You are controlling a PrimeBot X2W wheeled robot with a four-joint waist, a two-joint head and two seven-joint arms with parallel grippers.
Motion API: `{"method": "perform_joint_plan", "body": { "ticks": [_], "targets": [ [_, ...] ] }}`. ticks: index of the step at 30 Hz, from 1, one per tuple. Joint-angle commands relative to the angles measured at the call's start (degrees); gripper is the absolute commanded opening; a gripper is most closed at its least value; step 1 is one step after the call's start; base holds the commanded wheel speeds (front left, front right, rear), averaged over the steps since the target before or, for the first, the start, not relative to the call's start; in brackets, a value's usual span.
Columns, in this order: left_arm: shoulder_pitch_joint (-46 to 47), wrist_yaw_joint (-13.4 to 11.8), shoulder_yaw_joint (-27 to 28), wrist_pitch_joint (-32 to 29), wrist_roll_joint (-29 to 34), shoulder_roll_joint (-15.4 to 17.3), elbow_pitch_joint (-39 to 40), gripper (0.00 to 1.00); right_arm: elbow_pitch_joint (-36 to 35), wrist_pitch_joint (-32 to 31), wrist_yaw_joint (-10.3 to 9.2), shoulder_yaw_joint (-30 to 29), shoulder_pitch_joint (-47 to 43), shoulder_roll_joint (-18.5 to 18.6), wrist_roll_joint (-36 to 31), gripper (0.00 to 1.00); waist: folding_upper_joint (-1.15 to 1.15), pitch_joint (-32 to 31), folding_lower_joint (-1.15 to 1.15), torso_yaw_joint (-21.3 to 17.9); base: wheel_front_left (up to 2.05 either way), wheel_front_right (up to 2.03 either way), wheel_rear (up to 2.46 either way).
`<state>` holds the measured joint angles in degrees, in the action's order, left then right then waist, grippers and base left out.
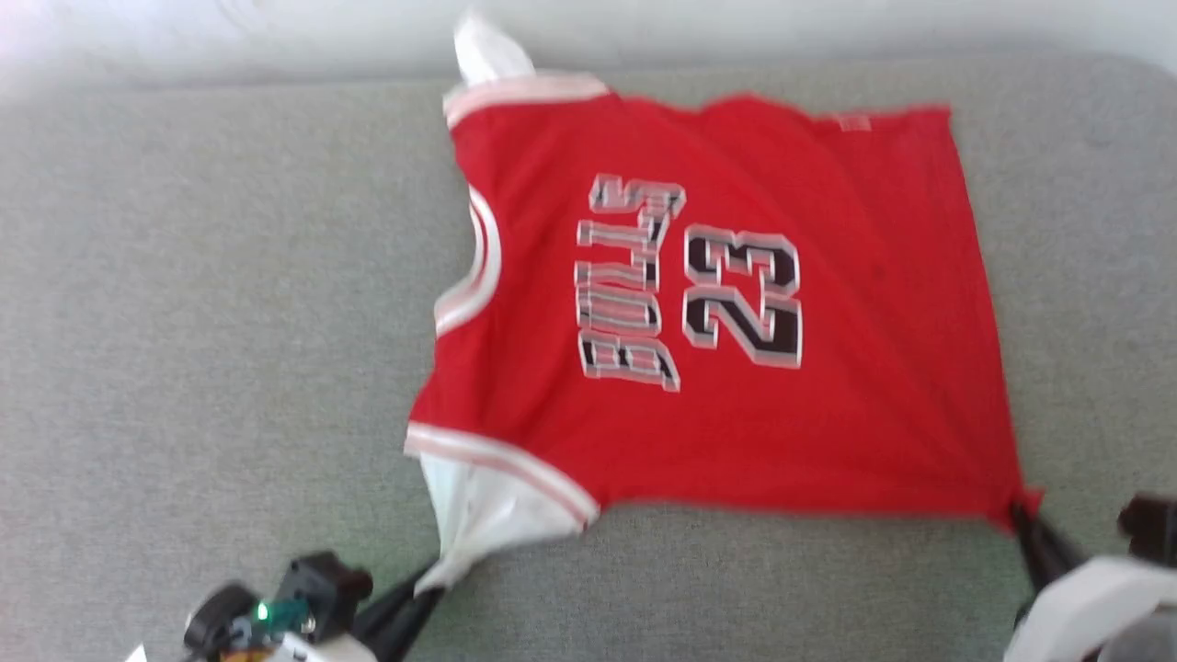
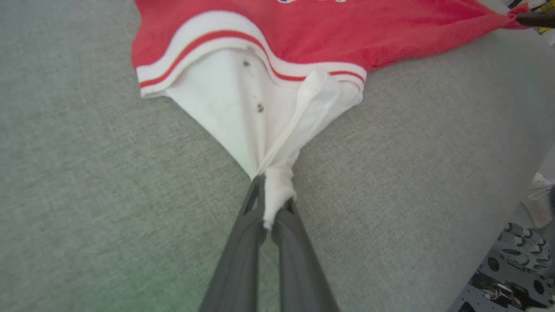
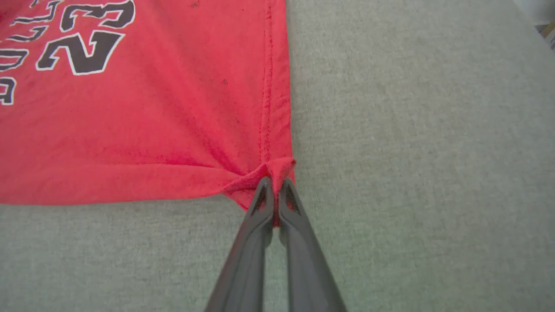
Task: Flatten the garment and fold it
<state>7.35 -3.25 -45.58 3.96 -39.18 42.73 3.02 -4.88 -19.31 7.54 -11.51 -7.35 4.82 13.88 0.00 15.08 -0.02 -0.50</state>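
Observation:
The garment (image 1: 736, 303) is a red jersey with black-and-white "BULLS 23" lettering facing up, spread sideways on the grey surface, neck to the left and hem to the right. My left gripper (image 1: 432, 588) is shut on the tip of the near white sleeve (image 2: 260, 112), which is stretched into a point toward it. In the left wrist view the left gripper (image 2: 273, 195) pinches bunched white cloth. My right gripper (image 1: 1021, 515) is shut on the near hem corner (image 3: 277, 169) of the red cloth. The far white sleeve (image 1: 487, 46) sticks up beyond the top edge.
The grey fabric surface (image 1: 184, 322) stretches wide on the left and along the front. Its edge drops off at the lower right of the left wrist view, where a perforated robot base (image 2: 516, 255) shows below.

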Motion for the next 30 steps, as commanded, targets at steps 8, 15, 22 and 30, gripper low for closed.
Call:
{"method": "perform_joint_plan", "body": {
  "ticks": [8,15,22,30],
  "targets": [
    [-6.6,-2.5,-1.2,-5.8,-6.1,1.9,3.2,0.0,-1.3,-6.0,-0.05,1.8,-6.5,2.1,3.2,0.0,0.0,-6.4,0.02,0.3,0.0,0.0,0.0],
    [-11.1,-4.5,-1.8,-9.8,-10.9,3.0,5.9,0.0,-3.2,-15.6,-0.05,2.5,-12.4,4.0,6.5,0.0,0.0,-9.3,0.02,0.7,0.0,0.0,0.0],
    [-15.5,-6.4,-2.6,-12.8,-14.9,4.3,9.6,0.0,-6.7,-24.3,-0.05,-0.1,-18.3,3.0,8.2,0.0,0.0,-10.9,0.02,1.3,0.0,0.0,0.0],
    [-16.2,-8.5,-1.2,-12.2,-15.6,5.4,12.8,0.0,-10.7,-24.7,-0.05,-2.0,-19.3,1.5,8.7,0.0,0.0,-11.3,0.02,1.5,0.0,0.0,0.0]
  ]
}}
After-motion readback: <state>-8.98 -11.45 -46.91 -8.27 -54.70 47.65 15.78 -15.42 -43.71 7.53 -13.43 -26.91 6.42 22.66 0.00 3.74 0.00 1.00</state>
